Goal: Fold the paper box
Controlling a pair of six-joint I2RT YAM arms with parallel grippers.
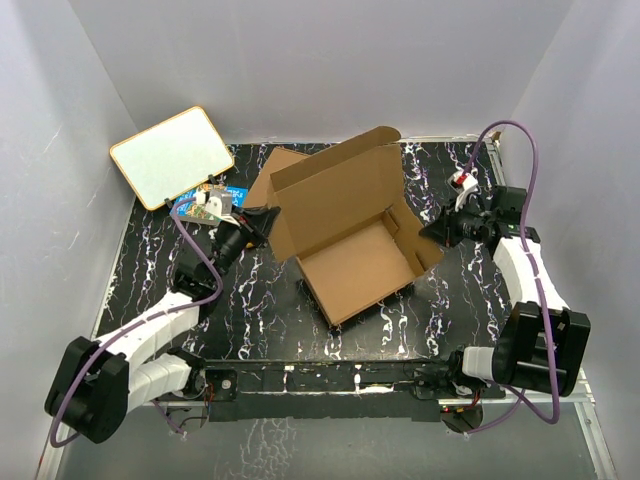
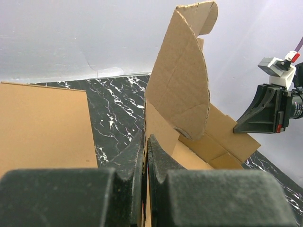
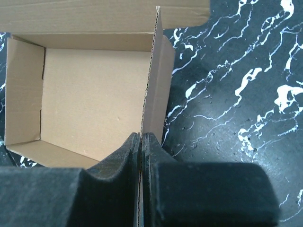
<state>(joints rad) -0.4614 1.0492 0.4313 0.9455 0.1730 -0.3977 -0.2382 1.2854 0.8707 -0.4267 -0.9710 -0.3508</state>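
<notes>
The paper box [image 1: 357, 262] stands open in the middle of the black marbled table, its lid [image 1: 338, 180] raised at the back. My left gripper [image 1: 266, 222] is shut on the lid's left side flap; in the left wrist view the cardboard edge runs between the closed fingers of this gripper [image 2: 146, 140], and the curled lid [image 2: 180, 85] rises ahead. My right gripper [image 1: 436, 232] is shut on the right side wall. The right wrist view looks down on the box floor [image 3: 94, 94], with the wall's edge pinched in that gripper [image 3: 141, 137].
A flat brown cardboard piece [image 1: 278, 165] lies behind the box at the left, and shows wide in the left wrist view [image 2: 42, 123]. A white board with an orange rim [image 1: 172, 155] leans at the back left over a blue book [image 1: 200, 204]. Grey walls enclose the table.
</notes>
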